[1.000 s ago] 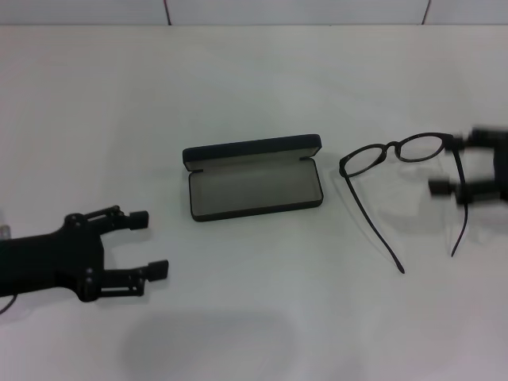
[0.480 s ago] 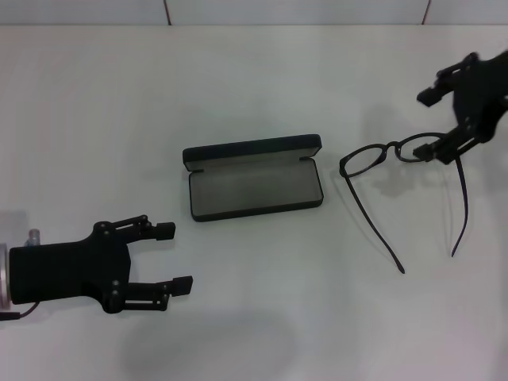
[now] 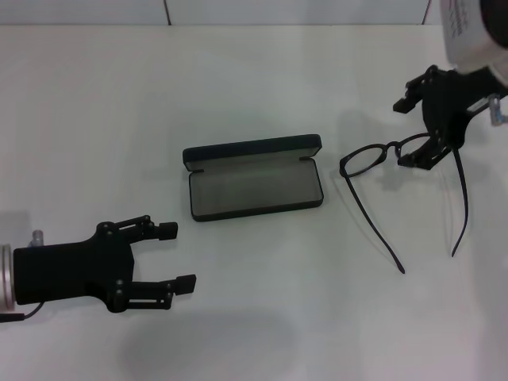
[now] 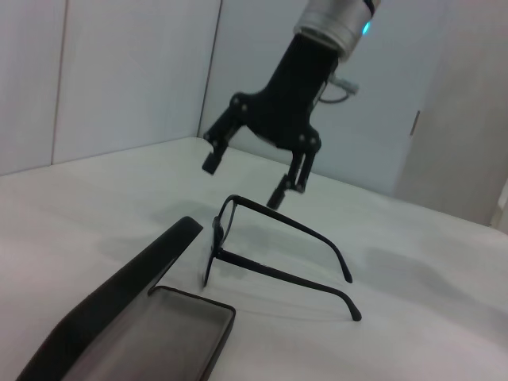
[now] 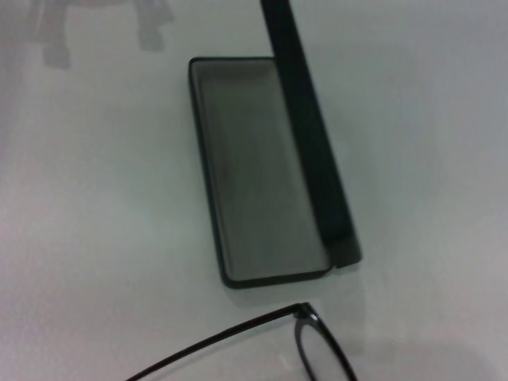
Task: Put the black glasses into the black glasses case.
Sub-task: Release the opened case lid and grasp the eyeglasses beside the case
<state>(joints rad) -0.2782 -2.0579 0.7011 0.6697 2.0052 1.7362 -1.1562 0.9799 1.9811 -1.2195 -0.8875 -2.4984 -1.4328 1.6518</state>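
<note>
White table [image 3: 262, 79] w/ pale wall panels behind; no readable writing on anything. Left gripper [image 3: 179, 256] low at the near-left, arm lying roughly level over the table, fingers pointing right, spread wide, holding nothing, close to the case's near-left corner. Case [image 3: 252, 178] at centre, lid up along its far edge, grey lining bare; wrist views show it too [image 4: 127, 317] [image 5: 266, 171]. Glasses [image 3: 397, 186] just right of the case, lenses toward the far side, temples unfolded and running toward the near edge; left wrist view has them resting on lens rims and temple tips [image 4: 270, 258]. Right gripper [image 3: 410, 131] at far right, arm coming down from above, fingers open, straddling the right lens area; contact w/ frame can't be told; same gripper seen above the glasses [image 4: 244, 176].
</note>
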